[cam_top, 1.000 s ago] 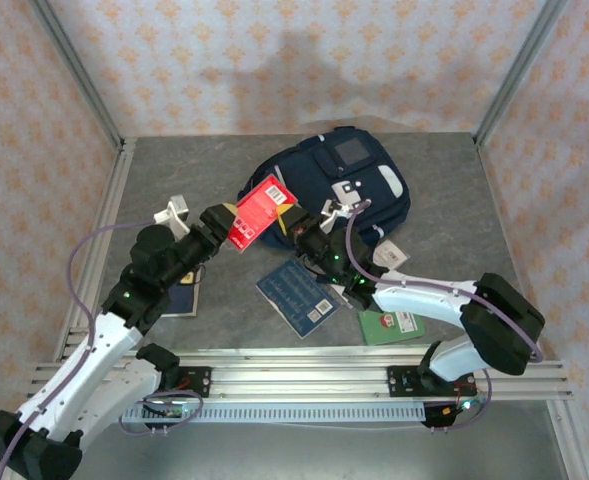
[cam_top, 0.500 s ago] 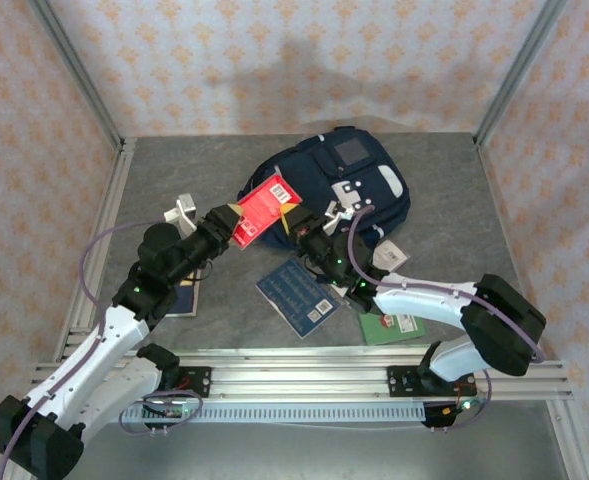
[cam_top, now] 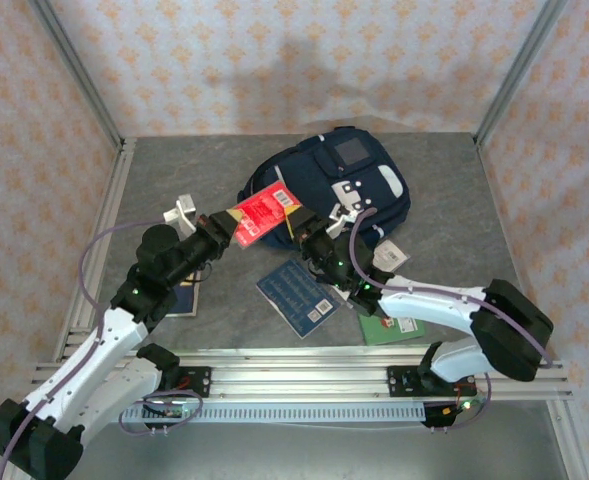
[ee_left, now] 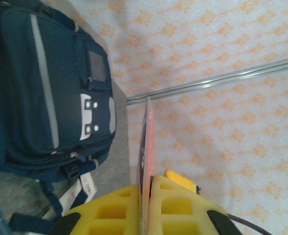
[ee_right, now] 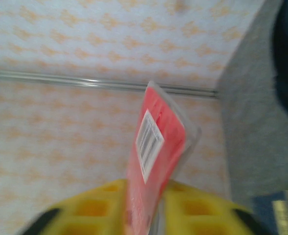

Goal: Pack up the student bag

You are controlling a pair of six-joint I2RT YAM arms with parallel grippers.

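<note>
The student bag [cam_top: 344, 180] is a navy backpack with grey patches, lying at the back middle of the table; its front pocket and stripe also face me as the student bag [ee_left: 36, 88]. A flat red packet [cam_top: 261, 215] in a clear sleeve hangs in the air just left of the bag, between both grippers. My left gripper [cam_top: 226, 226] is shut on its left end; the left wrist view has the red packet [ee_left: 146, 142] edge-on, pinched between the left gripper's [ee_left: 150, 183] yellow fingers. My right gripper [cam_top: 296, 222] is at its right end. There the red packet [ee_right: 153, 147] stands between the right gripper's [ee_right: 156, 191] fingers with a narrow gap on one side.
A blue book [cam_top: 296, 290] and a green book [cam_top: 392, 326] lie on the grey table in front of the bag. A dark booklet [cam_top: 184, 297] lies under the left arm. The metal rail [cam_top: 294, 365] runs along the near edge.
My left gripper has closed onto the red packet. The right gripper's jaws have loosened from it. The packet has tipped flatter and shifted slightly right.
</note>
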